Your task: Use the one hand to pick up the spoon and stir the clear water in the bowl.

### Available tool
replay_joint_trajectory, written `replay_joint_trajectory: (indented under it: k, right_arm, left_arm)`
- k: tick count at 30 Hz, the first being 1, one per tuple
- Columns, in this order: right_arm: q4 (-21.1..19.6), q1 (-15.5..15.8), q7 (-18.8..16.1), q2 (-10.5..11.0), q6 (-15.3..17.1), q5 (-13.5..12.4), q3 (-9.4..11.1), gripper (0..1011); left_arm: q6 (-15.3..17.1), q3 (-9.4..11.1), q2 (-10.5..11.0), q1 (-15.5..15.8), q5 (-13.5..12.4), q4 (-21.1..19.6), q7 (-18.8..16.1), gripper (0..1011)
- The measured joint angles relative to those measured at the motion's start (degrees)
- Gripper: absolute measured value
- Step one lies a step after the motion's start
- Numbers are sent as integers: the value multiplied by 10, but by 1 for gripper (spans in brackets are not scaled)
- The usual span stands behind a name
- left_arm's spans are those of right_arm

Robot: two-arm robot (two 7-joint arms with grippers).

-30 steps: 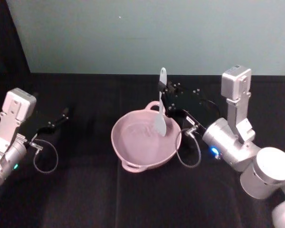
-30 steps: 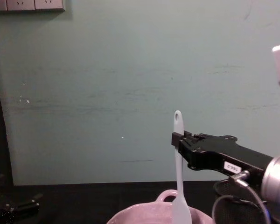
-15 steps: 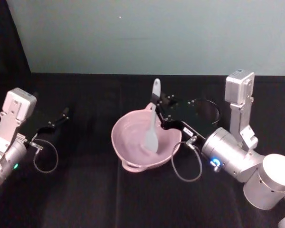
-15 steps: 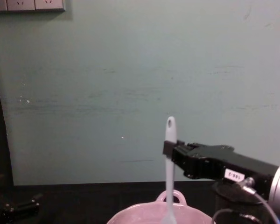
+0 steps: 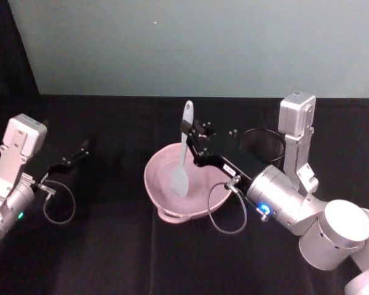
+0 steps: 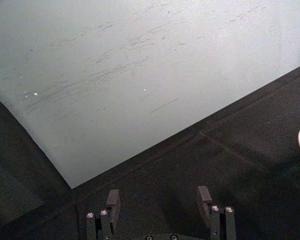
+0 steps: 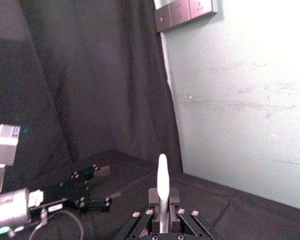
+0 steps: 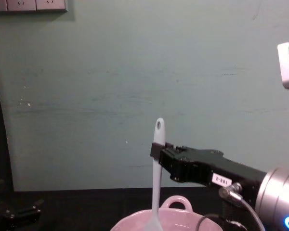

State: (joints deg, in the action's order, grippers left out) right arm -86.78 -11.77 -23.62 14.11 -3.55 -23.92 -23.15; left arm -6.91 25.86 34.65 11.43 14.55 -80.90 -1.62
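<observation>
- Right gripper [image 5: 190, 136]: reaches in from robot's right, over far rim of bowl [image 5: 157, 196]; fingers pinched on spoon [image 5: 182, 150] at upper handle, just below hole at tip.
- Spoon: near upright, slight tilt; handle tip sticks up above gripper, blade hangs down inside bowl, left of centre. Chest view confirms: handle [image 8: 157, 163] vertical, clamped at gripper front [image 8: 158, 148], blade end drops behind pink rim [image 8: 130, 222].
- Water: not discernible w/ certainty; blade contact w/ liquid cannot be told.
- Bowl: centre of black table [image 5: 111, 246], loop handles on near and far rims; sits below and in front of gripper.
- Black mesh cup [image 5: 264, 142]: behind right arm, right of bowl, apart from it.
- Left gripper [image 5: 74, 157]: parked at table's left, well apart from bowl; fingers [image 6: 112, 200] spread, nothing between.
</observation>
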Motion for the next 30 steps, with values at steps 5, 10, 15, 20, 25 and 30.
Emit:
replay_joint_trajectory:
  k: [5, 10, 15, 20, 25, 30]
  right_arm:
    - [-4, -6, 6, -3, -6, -8, 8, 110]
    - [-27, -6, 11, 4, 4, -27, 25, 110]
    - [-75, -1, 24, 27, 71, -76, 54, 110]
    - [-114, 3, 39, 46, 128, -135, 93, 110]
    - [-134, 4, 53, 62, 164, -180, 130, 110]
    - [-124, 1, 65, 75, 188, -220, 164, 110]
  left_arm:
    - [0, 0, 0, 0, 0, 0, 0, 1011]
    - [0, 0, 0, 0, 0, 0, 0, 1011]
    - [0, 0, 0, 0, 0, 0, 0, 1011]
    - [0, 0, 0, 0, 0, 0, 0, 1011]
    - [0, 0, 0, 0, 0, 0, 0, 1011]
    - [0, 0, 0, 0, 0, 0, 0, 1011]
